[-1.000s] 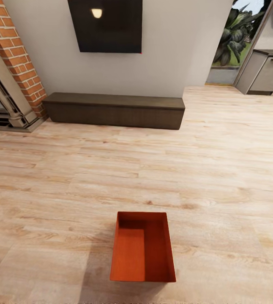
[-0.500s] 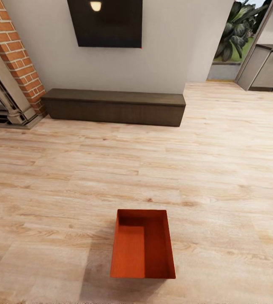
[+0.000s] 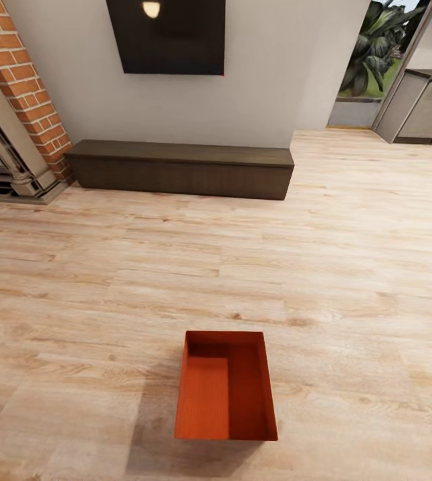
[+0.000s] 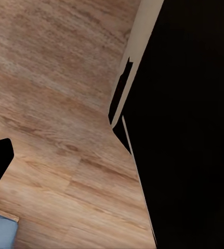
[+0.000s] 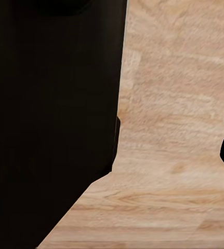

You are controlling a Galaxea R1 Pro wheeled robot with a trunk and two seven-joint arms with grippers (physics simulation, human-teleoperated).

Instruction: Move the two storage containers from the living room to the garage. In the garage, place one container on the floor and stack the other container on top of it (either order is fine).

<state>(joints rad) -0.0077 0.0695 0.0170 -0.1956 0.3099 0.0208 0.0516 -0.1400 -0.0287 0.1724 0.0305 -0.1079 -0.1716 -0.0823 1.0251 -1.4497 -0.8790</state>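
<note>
We cannot tell how the jaws of either arm stand: both wrist views give dark shapes over wood planks. Since half a second ago nothing has shifted; the head view matches. We count one storage container (image 3: 226, 387), open side up, on the living room's wood floor (image 3: 350, 267), well apart from one long dark bench (image 3: 179, 169), one brick fireplace (image 3: 15, 107) and one dark wall panel (image 3: 166, 37).
</note>
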